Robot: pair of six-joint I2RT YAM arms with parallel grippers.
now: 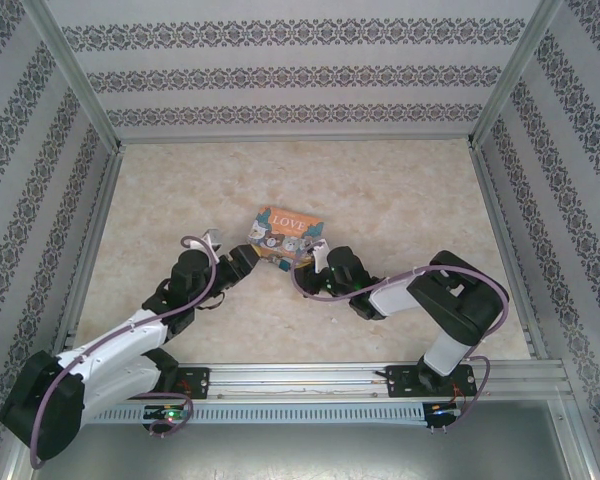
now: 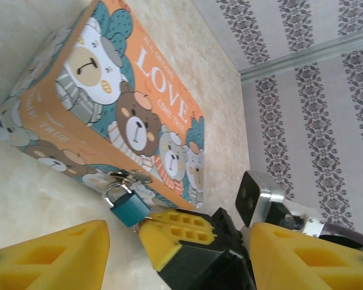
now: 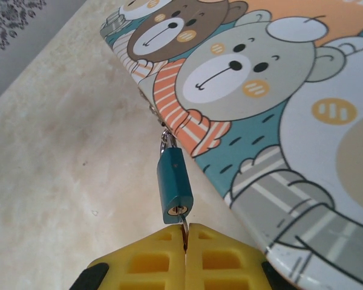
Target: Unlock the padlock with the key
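The teal padlock (image 3: 174,184) hangs by its thin silvery shackle from the hasp on the side of the colourful LOVE tin (image 3: 272,103). My right gripper (image 3: 186,237) is shut on the small silvery key (image 3: 184,225), whose tip sits in the keyhole at the padlock's bottom. In the left wrist view the padlock (image 2: 132,207) lies just ahead of the right gripper's yellow fingertips (image 2: 169,232). My left gripper (image 2: 178,254) stands open, its wide-set fingers on either side of the right gripper's tips and holding nothing. From above, both grippers (image 1: 255,262) (image 1: 310,265) meet at the tin's (image 1: 285,232) near edge.
The tin lies flat on the beige marbled table (image 1: 380,190), near the middle. Patterned walls with metal frame rails enclose the table on three sides. Open table surface stretches behind and to both sides of the tin.
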